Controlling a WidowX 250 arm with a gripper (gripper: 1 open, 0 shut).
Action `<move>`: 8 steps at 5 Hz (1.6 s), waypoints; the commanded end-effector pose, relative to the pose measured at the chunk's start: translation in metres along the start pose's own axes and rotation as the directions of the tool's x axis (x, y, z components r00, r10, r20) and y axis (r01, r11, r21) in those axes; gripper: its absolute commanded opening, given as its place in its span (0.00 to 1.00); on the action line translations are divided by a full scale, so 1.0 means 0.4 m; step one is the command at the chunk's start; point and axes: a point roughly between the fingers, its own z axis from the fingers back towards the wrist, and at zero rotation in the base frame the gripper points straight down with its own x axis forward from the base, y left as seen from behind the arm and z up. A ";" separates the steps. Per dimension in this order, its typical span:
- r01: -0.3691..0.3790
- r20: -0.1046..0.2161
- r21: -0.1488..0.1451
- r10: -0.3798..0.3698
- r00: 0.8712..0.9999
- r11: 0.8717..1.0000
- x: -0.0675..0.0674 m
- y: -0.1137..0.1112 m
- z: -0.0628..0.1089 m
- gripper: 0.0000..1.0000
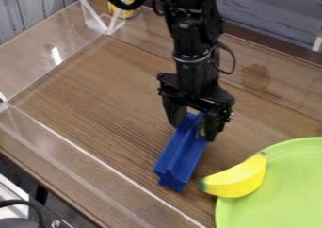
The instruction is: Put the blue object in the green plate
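Gripper (191, 120) pointing down, jaws wide apart, straddling upper end of blue bar (182, 154); nothing clamped; contact unclear.

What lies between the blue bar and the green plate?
The yellow banana lies there in the camera view, partly over the rim of the green plate, beside the near end of the blue bar.
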 end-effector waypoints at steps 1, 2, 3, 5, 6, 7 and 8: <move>0.003 0.027 -0.008 -0.003 1.000 1.000 0.011 0.007 0.010 1.00; 0.004 0.032 -0.016 -0.003 0.999 1.000 0.014 0.010 0.007 1.00; 0.006 0.038 -0.022 -0.005 0.999 1.000 0.016 0.013 0.006 1.00; 0.009 0.050 -0.031 -0.008 0.999 0.999 0.018 0.015 0.004 1.00; 0.011 0.055 -0.034 -0.009 0.998 0.999 0.018 0.016 0.002 1.00; 0.012 0.055 -0.035 -0.010 0.998 0.999 0.019 0.021 -0.009 0.00; 0.015 0.054 -0.034 -0.013 0.998 0.999 0.020 0.024 -0.012 0.00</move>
